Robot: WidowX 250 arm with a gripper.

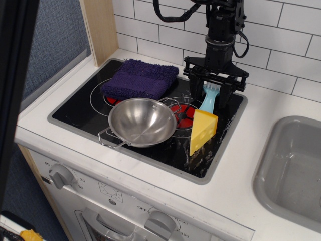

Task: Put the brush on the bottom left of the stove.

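The light-blue brush (209, 98) lies on the back right of the black stove (85, 108), its bristle end toward the wall and its handle end behind the yellow cheese wedge (202, 130). My black gripper (212, 94) hangs straight down over the brush head, open, with one finger on each side of it. The fingers stand close to the brush, and I cannot tell if they touch it.
A steel pan (141, 122) sits in the middle of the stove. A folded dark-blue cloth (140, 78) lies at the back left. A grey sink (293, 170) is to the right. A wooden post (100, 30) stands at the back left corner.
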